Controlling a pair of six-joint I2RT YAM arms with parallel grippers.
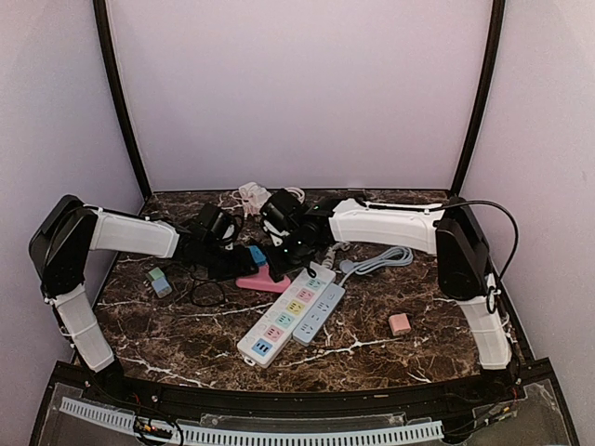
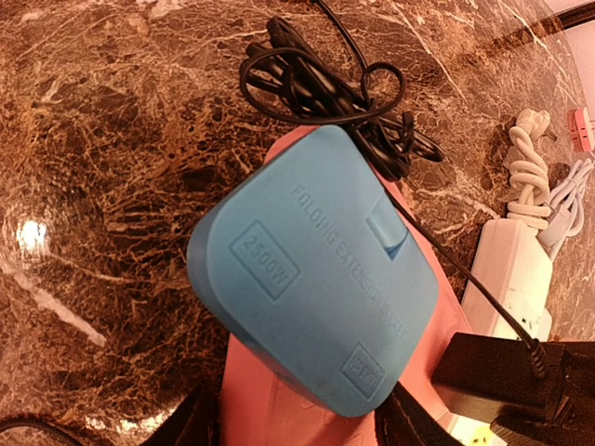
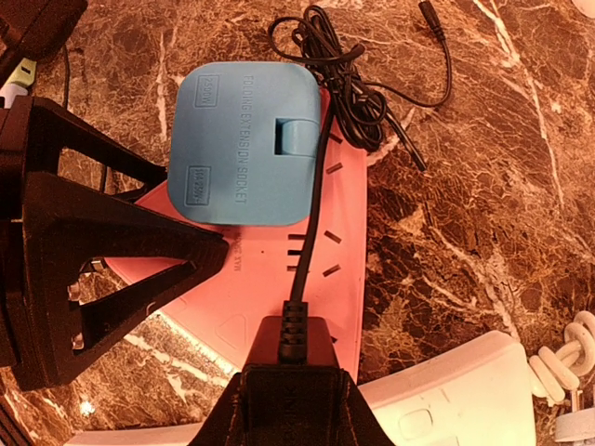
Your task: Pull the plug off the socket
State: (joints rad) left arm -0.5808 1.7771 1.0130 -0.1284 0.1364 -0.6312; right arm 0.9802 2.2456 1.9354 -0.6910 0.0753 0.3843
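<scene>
Right fingers (image 3: 237, 418) clamped on black plug (image 3: 290, 348) at pink socket (image 3: 279, 297), left fingers (image 2: 193, 420) gripping socket, middle of counter (image 1: 186, 344) toward far edge.

A flat pink plastic socket strip (image 3: 251, 307) lies on the marbled tabletop (image 3: 465, 232). A blue rounded-square plastic block (image 3: 244, 144), embossed "FOLDING EXTENSION SOCKET" and "2500W", sits on the strip's far end and overhangs one edge. A small black plug (image 3: 293, 336) with a ribbed collar sits at the near end. Its thin black cord (image 3: 313, 209) runs past the block to a tangled coil.
</scene>
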